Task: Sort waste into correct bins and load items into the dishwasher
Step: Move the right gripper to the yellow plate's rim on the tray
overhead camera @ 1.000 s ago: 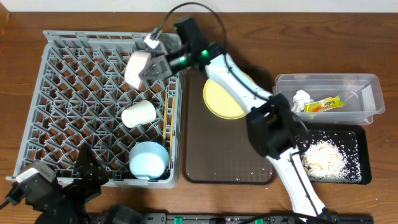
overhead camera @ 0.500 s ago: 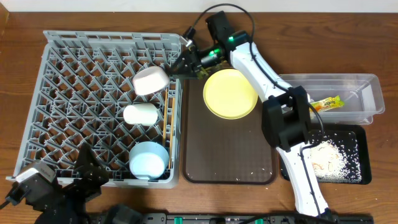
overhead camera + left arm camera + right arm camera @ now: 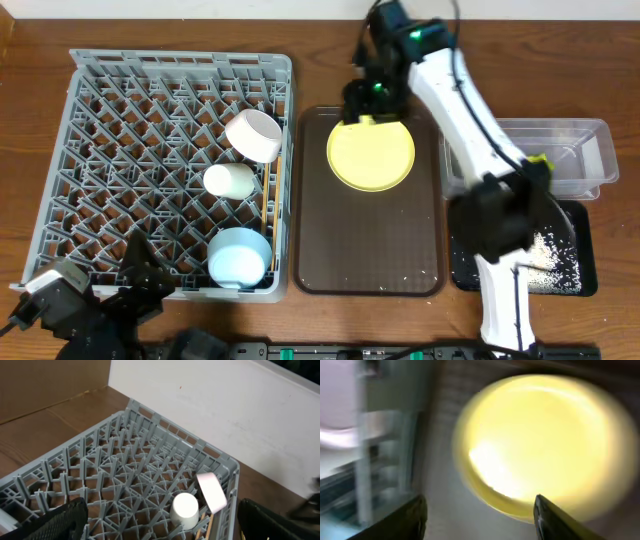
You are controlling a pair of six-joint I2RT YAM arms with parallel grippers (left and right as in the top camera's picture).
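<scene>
While my right gripper (image 3: 480,517) hangs, fingers apart, over the yellow plate (image 3: 535,445), the pinkish-white bowl (image 3: 253,134) lies tilted at the rack's (image 3: 100,90) right edge; overhead shows its rim. My left gripper (image 3: 162,525) also stands apart.

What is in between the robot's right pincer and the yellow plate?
Nothing that I can see. The right pincer is open and points straight at the yellow plate, which lies flat on the brown tray. Only air sits between its two fingers and the plate.
</scene>
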